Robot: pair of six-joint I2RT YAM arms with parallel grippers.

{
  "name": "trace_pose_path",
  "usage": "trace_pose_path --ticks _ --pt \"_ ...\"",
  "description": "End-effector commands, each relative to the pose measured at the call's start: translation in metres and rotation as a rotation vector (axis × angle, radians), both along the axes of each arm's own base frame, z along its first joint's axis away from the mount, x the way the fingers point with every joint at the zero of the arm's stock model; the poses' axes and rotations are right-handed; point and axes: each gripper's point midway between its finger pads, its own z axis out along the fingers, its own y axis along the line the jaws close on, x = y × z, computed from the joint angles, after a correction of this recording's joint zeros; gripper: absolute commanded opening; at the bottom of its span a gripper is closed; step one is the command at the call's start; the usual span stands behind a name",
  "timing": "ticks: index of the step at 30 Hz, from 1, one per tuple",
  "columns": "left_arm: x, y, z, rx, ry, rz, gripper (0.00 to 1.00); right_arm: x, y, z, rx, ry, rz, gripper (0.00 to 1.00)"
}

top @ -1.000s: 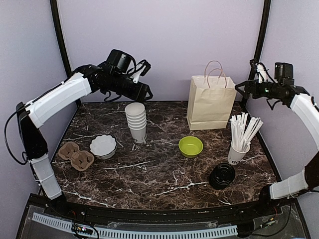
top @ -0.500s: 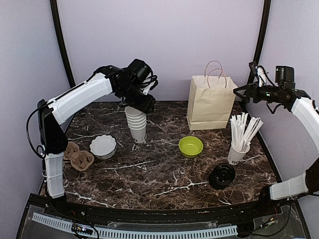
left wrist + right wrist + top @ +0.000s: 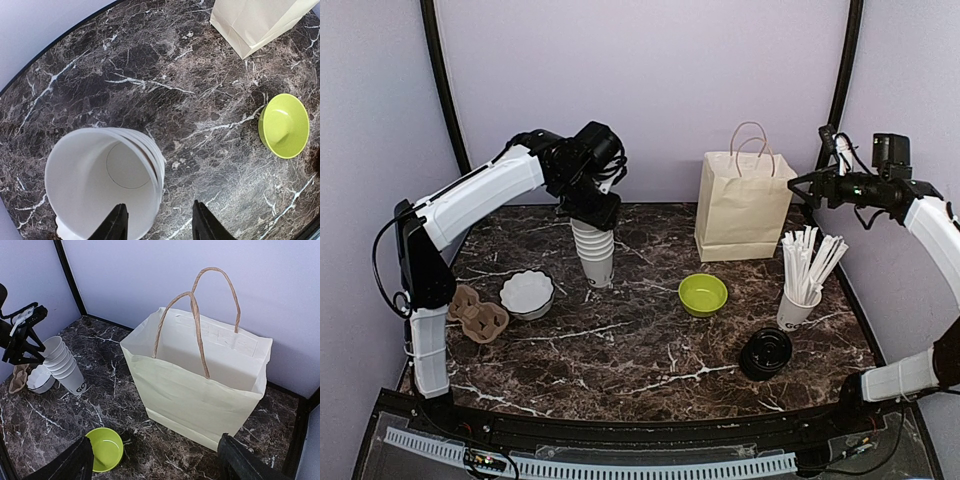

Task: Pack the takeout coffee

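Note:
A stack of several white paper cups (image 3: 593,245) with dark lettering stands at the back left of the table, without lids. It also shows in the left wrist view (image 3: 102,180) and the right wrist view (image 3: 64,366). A stack of black lids (image 3: 765,352) lies at the front right. My left gripper (image 3: 594,208) is open just above the stack. In its wrist view (image 3: 160,224) one finger is over the top cup's mouth and the other is outside its rim. My right gripper (image 3: 802,184) is open and empty, high beside the paper bag (image 3: 742,205). Its wrist view (image 3: 157,460) looks down on the bag (image 3: 200,385).
A lime-green bowl (image 3: 703,294) sits mid-table. A white cup full of long white sticks (image 3: 802,285) stands at the right. A brown cardboard cup carrier (image 3: 473,312) and a white fluted bowl (image 3: 527,293) lie at the left. Purple walls close in the back and sides.
My left arm has swung right and come down over the cup stack. My right gripper has shifted slightly and stays open by the bag.

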Motion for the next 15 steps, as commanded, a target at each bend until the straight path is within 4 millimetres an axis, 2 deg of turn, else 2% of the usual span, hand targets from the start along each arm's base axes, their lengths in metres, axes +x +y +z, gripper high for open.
trace_pose_path --ticks 1,6,15 --pt "0.0 0.007 0.007 0.031 -0.025 0.005 0.44 -0.005 0.0 0.006 0.0 -0.036 0.006 0.86" --pt "0.002 0.005 -0.001 0.047 -0.012 -0.002 0.4 -0.006 -0.001 0.006 -0.005 -0.037 0.005 0.86" --pt "0.003 0.006 -0.008 0.066 -0.001 -0.001 0.23 -0.005 0.0 0.004 -0.002 -0.037 0.01 0.86"
